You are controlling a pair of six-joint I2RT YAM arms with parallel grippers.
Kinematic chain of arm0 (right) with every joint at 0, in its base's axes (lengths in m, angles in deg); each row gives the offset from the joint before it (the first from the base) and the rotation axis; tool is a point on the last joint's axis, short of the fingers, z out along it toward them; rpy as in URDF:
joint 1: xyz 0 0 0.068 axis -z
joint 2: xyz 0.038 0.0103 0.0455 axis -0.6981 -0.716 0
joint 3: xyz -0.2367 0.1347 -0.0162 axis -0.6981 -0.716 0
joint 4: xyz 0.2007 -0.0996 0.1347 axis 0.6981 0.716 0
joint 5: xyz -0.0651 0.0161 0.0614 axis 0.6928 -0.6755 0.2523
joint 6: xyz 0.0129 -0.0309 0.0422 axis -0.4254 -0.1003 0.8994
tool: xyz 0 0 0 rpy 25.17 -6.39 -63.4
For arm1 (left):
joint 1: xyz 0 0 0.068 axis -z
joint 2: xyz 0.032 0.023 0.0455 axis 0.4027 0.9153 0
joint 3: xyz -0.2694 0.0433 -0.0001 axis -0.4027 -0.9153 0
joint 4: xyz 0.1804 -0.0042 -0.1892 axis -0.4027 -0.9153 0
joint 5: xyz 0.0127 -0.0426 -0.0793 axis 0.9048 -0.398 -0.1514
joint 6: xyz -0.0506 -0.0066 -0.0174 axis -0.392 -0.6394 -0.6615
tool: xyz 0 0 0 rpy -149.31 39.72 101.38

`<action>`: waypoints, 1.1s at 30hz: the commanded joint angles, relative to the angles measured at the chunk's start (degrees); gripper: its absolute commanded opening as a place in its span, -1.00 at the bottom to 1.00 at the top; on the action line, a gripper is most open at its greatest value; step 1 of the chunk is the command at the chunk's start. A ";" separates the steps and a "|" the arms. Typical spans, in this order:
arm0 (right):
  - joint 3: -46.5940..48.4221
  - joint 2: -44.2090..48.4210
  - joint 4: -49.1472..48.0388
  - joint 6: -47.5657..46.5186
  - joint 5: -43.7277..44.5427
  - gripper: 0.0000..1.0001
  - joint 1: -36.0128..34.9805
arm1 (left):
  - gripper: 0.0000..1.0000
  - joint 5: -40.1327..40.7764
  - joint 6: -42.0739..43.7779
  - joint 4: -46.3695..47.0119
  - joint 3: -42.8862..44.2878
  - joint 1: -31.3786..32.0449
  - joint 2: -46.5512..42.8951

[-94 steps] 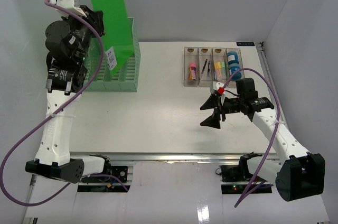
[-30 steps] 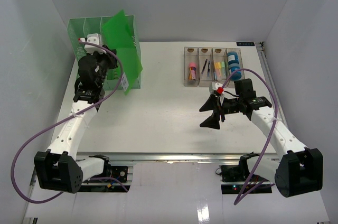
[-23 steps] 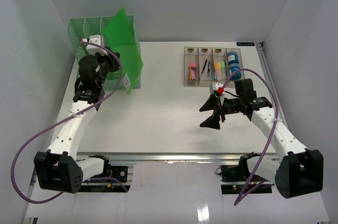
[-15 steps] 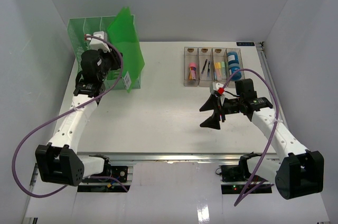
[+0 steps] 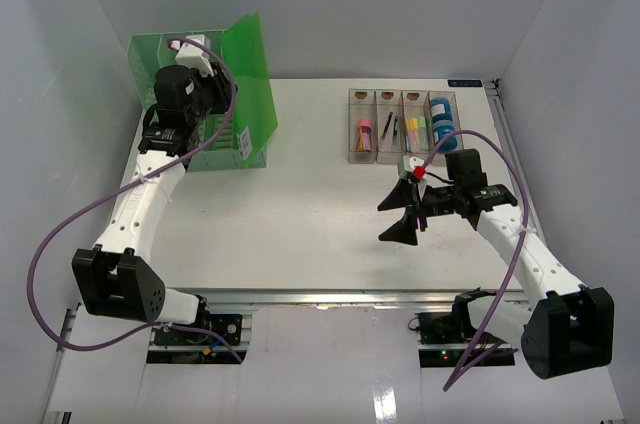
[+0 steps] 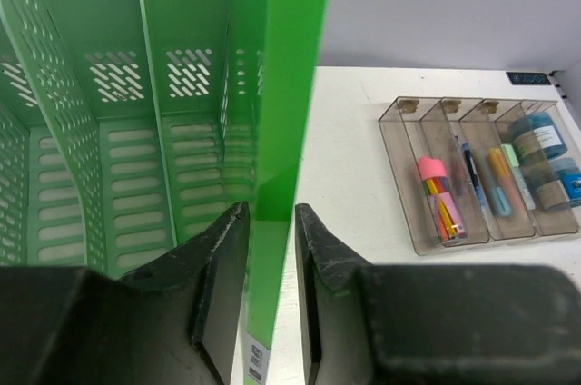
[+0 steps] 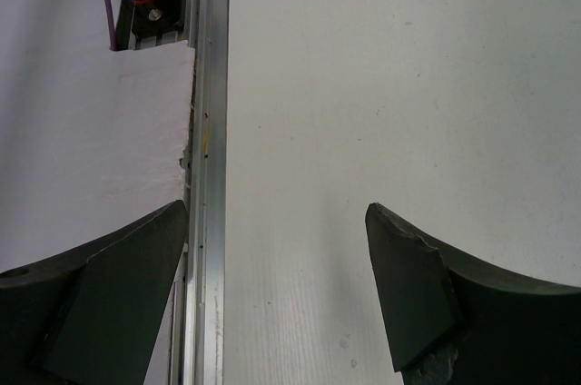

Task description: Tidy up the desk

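Observation:
On the white desk [image 5: 300, 214] a green slotted file rack [image 5: 145, 49] stands at the back left. A flat green folder [image 5: 250, 69] stands upright at the rack's right end. My left gripper [image 5: 212, 104] straddles the folder's edge. In the left wrist view the folder [image 6: 286, 85] runs between the left gripper's [image 6: 270, 212] jaws, which stand slightly apart, with a thin gap on the right side. My right gripper [image 5: 400, 214] hovers over the desk's right half, wide open and empty. The right wrist view has it [image 7: 277, 212] above bare desk [image 7: 363, 85] near the metal front rail [image 7: 207, 176].
A clear four-compartment tray [image 5: 400, 124] with pens, markers and blue tape rolls sits at the back right, also seen in the left wrist view [image 6: 472, 176]. Pale grey walls close in the desk on three sides. The rack's slots [image 6: 118, 131] look empty.
The left arm carried the folder down against the rack, and the folder went from tilted to upright. The left jaws eased apart. The right arm stayed still.

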 commanded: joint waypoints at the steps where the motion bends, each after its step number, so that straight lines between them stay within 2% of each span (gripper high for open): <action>1: 0.15 1.33 -0.46 -0.86 -2.00 0.71 0.29 | -0.16 -1.63 0.97 -2.69 2.95 -0.59 2.99; 9: 0.17 1.32 -0.46 -0.86 -2.17 0.71 0.38 | 0.05 -0.88 2.40 -7.12 13.88 -0.68 11.14; 16: 0.25 1.24 -0.46 -0.86 -2.10 0.71 0.38 | 0.01 -0.39 3.58 -10.04 21.00 -0.68 15.74; 20: 0.25 1.21 -0.46 -0.86 -2.25 0.71 0.38 | -0.36 -0.75 3.69 -10.04 21.54 -0.68 15.95; 23: 0.25 1.15 -0.46 -0.86 -2.29 0.71 0.46 | -0.90 -0.74 3.78 -10.16 21.63 -0.68 15.37; 24: 0.25 1.15 -0.46 -0.86 -2.34 0.71 0.46 | -0.97 -0.52 3.76 -10.21 21.67 -0.68 14.89; 33: 0.16 1.15 -0.46 -0.94 -2.34 0.71 0.46 | -1.00 0.73 2.49 -10.40 24.50 -0.68 6.85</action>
